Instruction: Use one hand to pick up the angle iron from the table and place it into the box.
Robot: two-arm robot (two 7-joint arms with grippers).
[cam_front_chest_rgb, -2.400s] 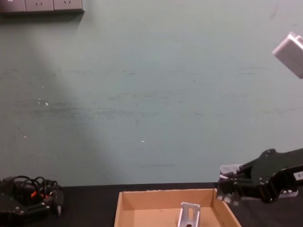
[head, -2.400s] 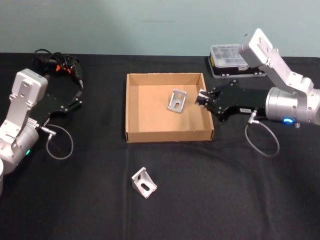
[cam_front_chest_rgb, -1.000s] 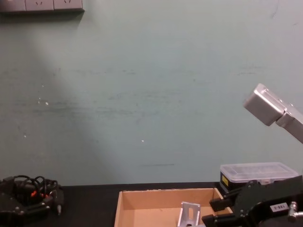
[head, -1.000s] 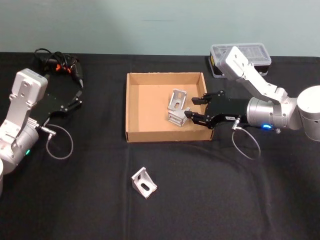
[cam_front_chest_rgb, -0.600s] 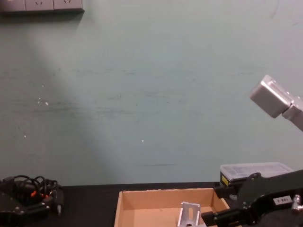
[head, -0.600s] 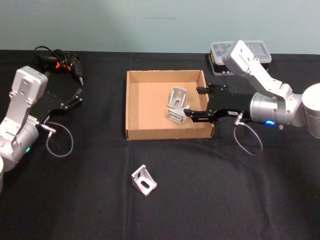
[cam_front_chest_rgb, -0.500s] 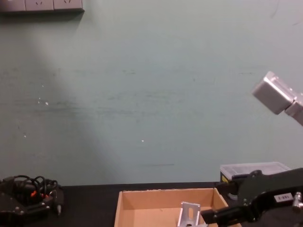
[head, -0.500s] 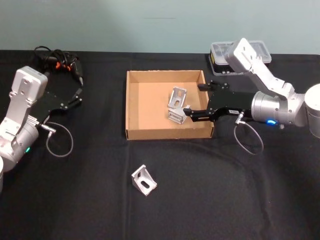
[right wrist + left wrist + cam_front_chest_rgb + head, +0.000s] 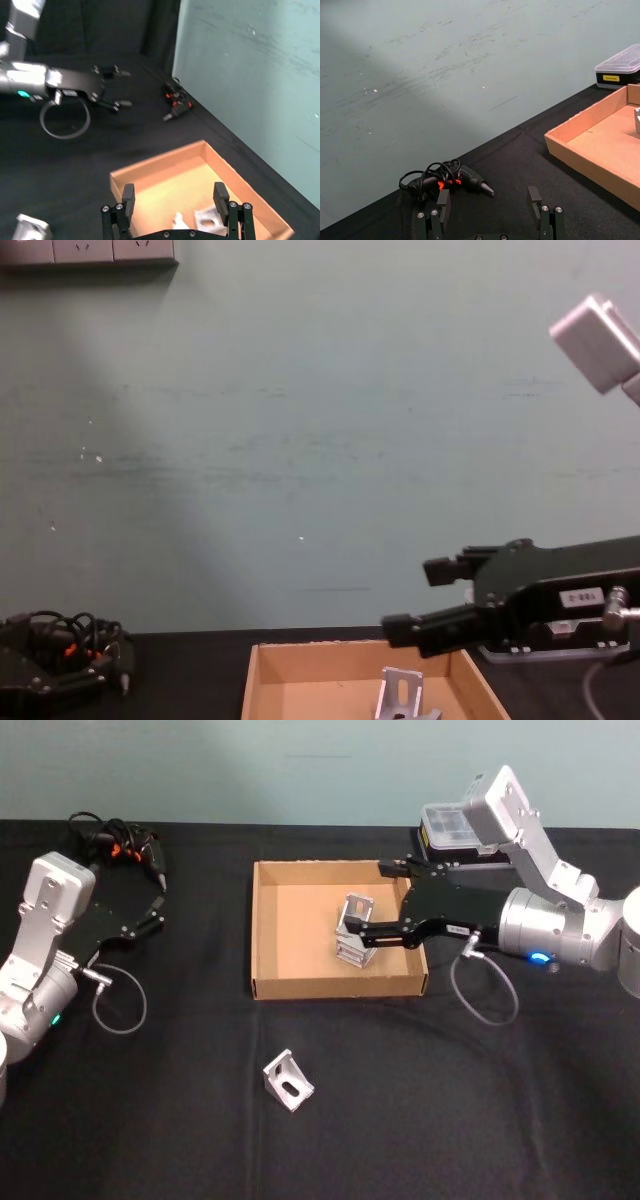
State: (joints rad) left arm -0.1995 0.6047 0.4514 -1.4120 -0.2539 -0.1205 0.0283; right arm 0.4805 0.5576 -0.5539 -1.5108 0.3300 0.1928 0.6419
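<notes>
Spreading across the whole scene, the black table (image 9: 470, 1120) holds everything within reach of a single arm. At its middle sits the tan cardboard box (image 9: 335, 988), open-topped and low-walled, which would let a piece be lowered in from above.

The right gripper (image 9: 366, 901) hangs over the right half of the box with its jaws spread wide and nothing between them. One finger is above the far wall and the other is beside two brackets (image 9: 352, 935) that lean together on the box floor. Open jaws above those pieces suggest that their placing is done.

The left gripper (image 9: 154, 917) is parked on the left side of the table near a hot glue gun, jaws apart and empty. It appears to be kept clear because the task calls for one hand.

A clear-lidded plastic case (image 9: 447, 824) sits beyond the box, behind the right arm.

Smallest is the angle iron (image 9: 288, 1082) not yet collected. It lies on the bare table in front of the box, well apart from both grippers. It is a silver-grey L-shaped bracket with a slot cut in the face turned towards the head camera. Side ribs seem to join its two legs, and it rests tipped rather than flat.
</notes>
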